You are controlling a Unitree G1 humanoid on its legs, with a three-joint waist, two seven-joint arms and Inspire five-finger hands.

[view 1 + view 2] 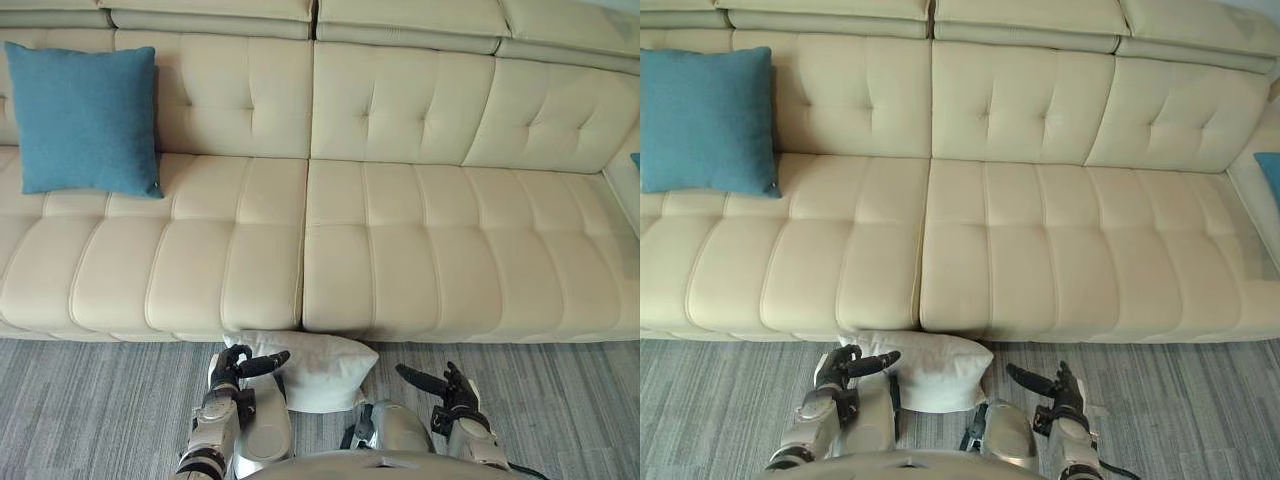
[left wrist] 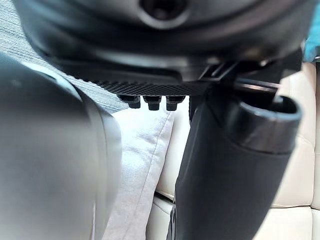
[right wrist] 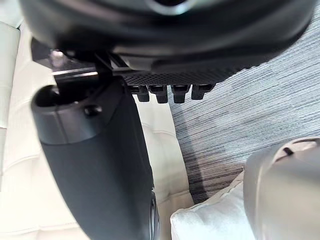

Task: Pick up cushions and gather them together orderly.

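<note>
- Gathering looks barely begun: blue cushion (image 1: 85, 118) leans on the sofa (image 1: 400, 250) back at its left end.
- Left hand (image 1: 232, 366), relaxed and empty, hovers by the white cushion (image 1: 315, 368) on the carpet (image 1: 100, 400), at the sofa's front edge.
- Right hand (image 1: 450, 392), released, sits apart.
- Second blue cushion (image 1: 1270, 170) peeks in at the right end.

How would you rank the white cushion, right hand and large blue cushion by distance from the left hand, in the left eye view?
1. White cushion, on the floor beside the left hand.
2. Right hand, low on the right.
3. Large blue cushion, on the sofa's left end.
</note>
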